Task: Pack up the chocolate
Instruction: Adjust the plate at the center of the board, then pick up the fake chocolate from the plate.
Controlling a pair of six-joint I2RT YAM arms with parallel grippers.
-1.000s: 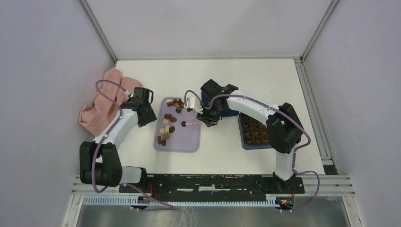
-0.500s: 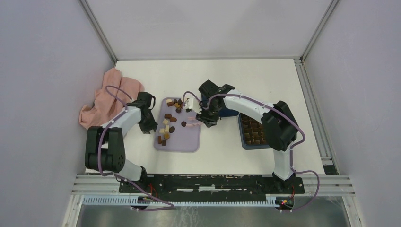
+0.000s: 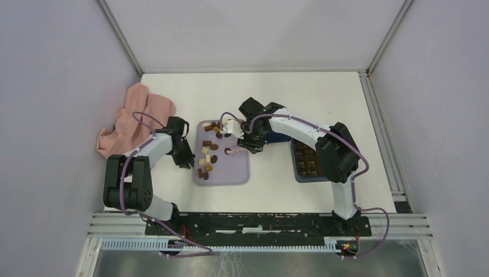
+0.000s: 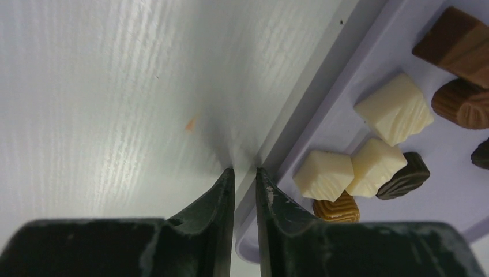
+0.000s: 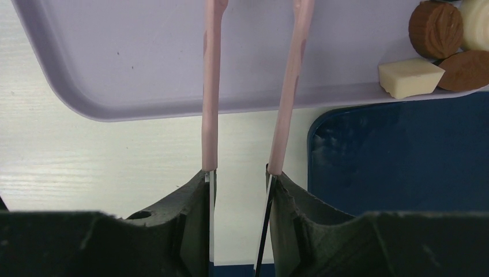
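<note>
Pushing against the outside of the 9 o'clock rim of the lilac tray (image 4: 328, 127), the left end effector (image 4: 245, 173) stood almost closed. Only a thin slot showed between its 2 fingers, both tips over the white tabletop (image 4: 115, 86) just outside the tray. The right end effector (image 5: 239, 173) was partly open and gripped 1 pair of pink tongs (image 5: 210, 86), 1 arm against each finger. Both arms reached out over the tray, their tips cut off in the wrist view.

The chocolate (image 4: 393, 108) lay loose on the tray. Beside the left fingers were 3 cream-white pieces, 1 caramel, 2 mid brown and 2 dark. Near the tongs, at the tray's 3 o'clock rim, sat 1 cream block, 2 round brown pieces and part of 1 pale piece. From above, the full number on the tray was too small to count.

At 3 o'clock from the tray stood 1 dark blue box (image 3: 307, 179) with an empty brown grid. Another dark blue flat piece (image 5: 403, 156) lay just beside the tray, and 1 pink cloth (image 3: 135, 118) lay at 10 o'clock.
</note>
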